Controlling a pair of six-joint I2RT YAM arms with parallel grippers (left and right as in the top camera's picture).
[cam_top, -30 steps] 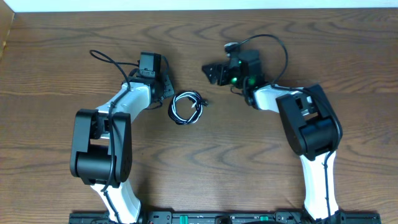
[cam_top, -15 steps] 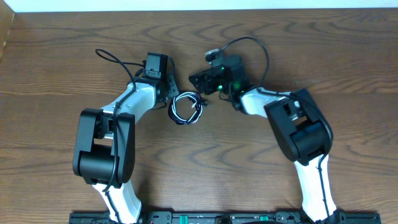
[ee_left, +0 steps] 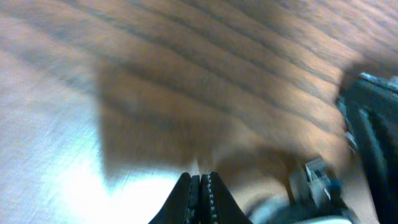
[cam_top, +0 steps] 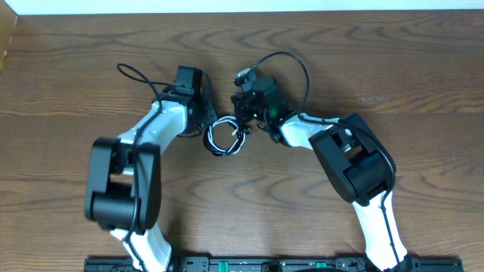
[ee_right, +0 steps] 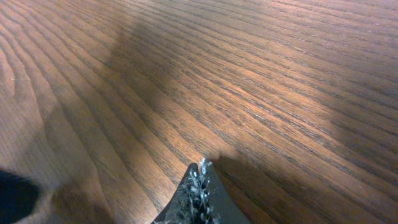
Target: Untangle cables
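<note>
Overhead: the cables (cam_top: 224,137), one black and one white, lie in one small coil on the table (cam_top: 378,60), near mid-table. The loops are wound through each other. A short end pokes out on the coil's right side. No strand is pulled free.

Left gripper (ee_left: 200,185): fingers clenched tight together, nothing between them. Its wrist view is blurred and shows wood ahead of the tips, with the other gripper at the right side. From overhead it sits just beside the coil's upper left edge. Whether it touches a strand cannot be told.

Right gripper (ee_right: 200,176): fingers pressed together too, nothing pinched. Bare wood grain lies ahead of the tips and no cable shows in this view. From overhead it hangs just above and to the right of the coil.

Progress, judged: the task is at its start. Both arms are at the bundle, one on each side, but neither has hold of a cable. Nothing is separated.

Left to do: spread the fingers, take a loop or an end, draw black and white apart, and lay them down clear of each other.
</note>
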